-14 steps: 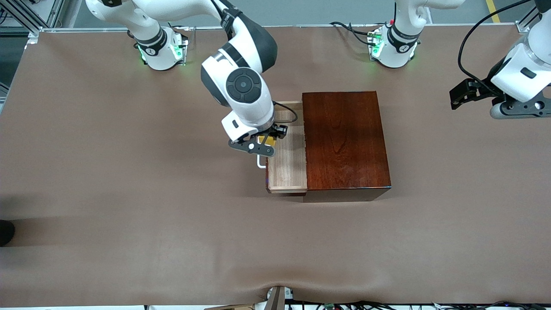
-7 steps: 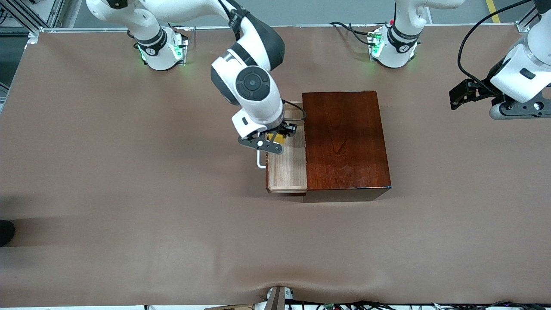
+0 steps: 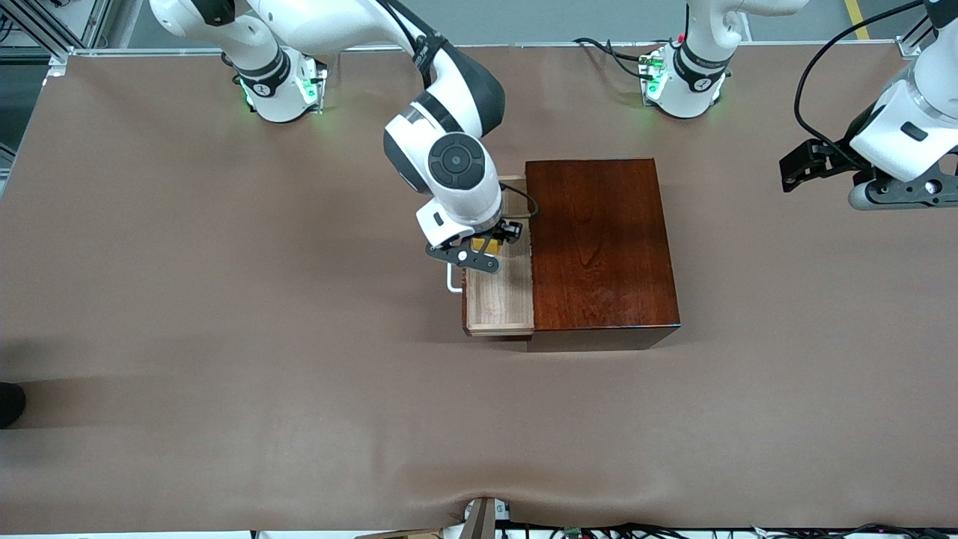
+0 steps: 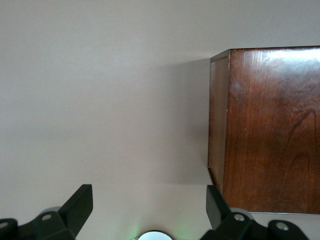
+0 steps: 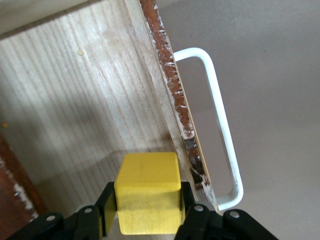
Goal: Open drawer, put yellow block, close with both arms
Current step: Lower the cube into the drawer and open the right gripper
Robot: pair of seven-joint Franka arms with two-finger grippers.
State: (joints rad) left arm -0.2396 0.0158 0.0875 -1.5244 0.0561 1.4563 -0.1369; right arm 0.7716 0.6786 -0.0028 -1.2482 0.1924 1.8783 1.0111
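Right gripper (image 3: 486, 247) over the open drawer (image 3: 500, 296), fingers (image 5: 187, 207) clenched on the yellow block (image 5: 148, 192). Block held above the pale drawer floor, close inside the drawer's front edge; white bar handle (image 5: 220, 125) just outside that edge. Bare drawer floor open toward the front camera. Drawer pulled out of the dark wooden box (image 3: 599, 247) toward the right arm's end. Left gripper (image 4: 150, 210) waiting above bare table (image 3: 224, 299) near the box's corner, fingers spread wide, grasping nothing.
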